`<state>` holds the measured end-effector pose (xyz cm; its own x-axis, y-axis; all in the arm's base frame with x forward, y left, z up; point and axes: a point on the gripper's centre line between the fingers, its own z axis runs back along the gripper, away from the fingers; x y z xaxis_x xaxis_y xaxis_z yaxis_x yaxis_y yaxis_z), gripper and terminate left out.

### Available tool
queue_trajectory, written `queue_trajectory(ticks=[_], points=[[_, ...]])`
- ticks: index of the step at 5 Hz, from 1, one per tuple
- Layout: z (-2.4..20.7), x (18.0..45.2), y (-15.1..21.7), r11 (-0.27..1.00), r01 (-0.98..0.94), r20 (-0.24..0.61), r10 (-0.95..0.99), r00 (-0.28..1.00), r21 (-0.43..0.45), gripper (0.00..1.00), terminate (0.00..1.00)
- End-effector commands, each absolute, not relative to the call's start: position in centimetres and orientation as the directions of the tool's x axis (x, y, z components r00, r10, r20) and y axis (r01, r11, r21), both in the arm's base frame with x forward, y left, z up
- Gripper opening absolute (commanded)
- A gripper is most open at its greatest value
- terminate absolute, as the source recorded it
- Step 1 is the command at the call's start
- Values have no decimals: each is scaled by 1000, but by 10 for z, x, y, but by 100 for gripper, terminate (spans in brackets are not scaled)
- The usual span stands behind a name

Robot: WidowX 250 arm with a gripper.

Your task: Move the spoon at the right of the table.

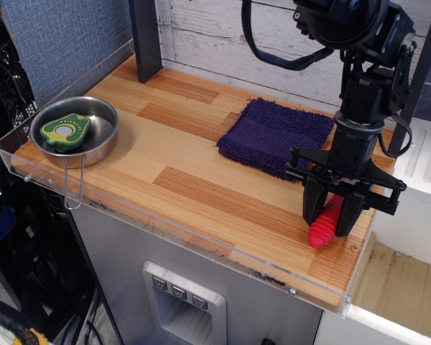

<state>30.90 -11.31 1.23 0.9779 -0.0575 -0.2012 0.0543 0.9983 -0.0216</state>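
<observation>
The spoon (326, 226) shows only its thick ribbed red handle; its metal head is hidden behind my gripper. My gripper (333, 218) is shut on the spoon's handle, low over the right front part of the wood-plank table (201, 194), near its right edge. The handle's lower end points down toward the tabletop; I cannot tell whether it touches.
A purple cloth (276, 135) lies just behind and left of my gripper. A metal bowl (77, 131) with a green-yellow avocado toy (66, 130) sits at the far left. A dark post (145, 39) stands at the back left. A clear acrylic rim (201, 241) runs along the front edge.
</observation>
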Motion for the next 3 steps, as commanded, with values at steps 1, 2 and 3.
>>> queue_trajectory(ticks=[1, 2, 3], points=[[35, 305, -115, 998, 41, -130, -47, 990, -50, 100, 0], [67, 300, -106, 999, 6, -52, -8, 999, -49, 100, 0], [116, 292, -86, 999, -18, 115, 22, 993, -40, 100, 0]])
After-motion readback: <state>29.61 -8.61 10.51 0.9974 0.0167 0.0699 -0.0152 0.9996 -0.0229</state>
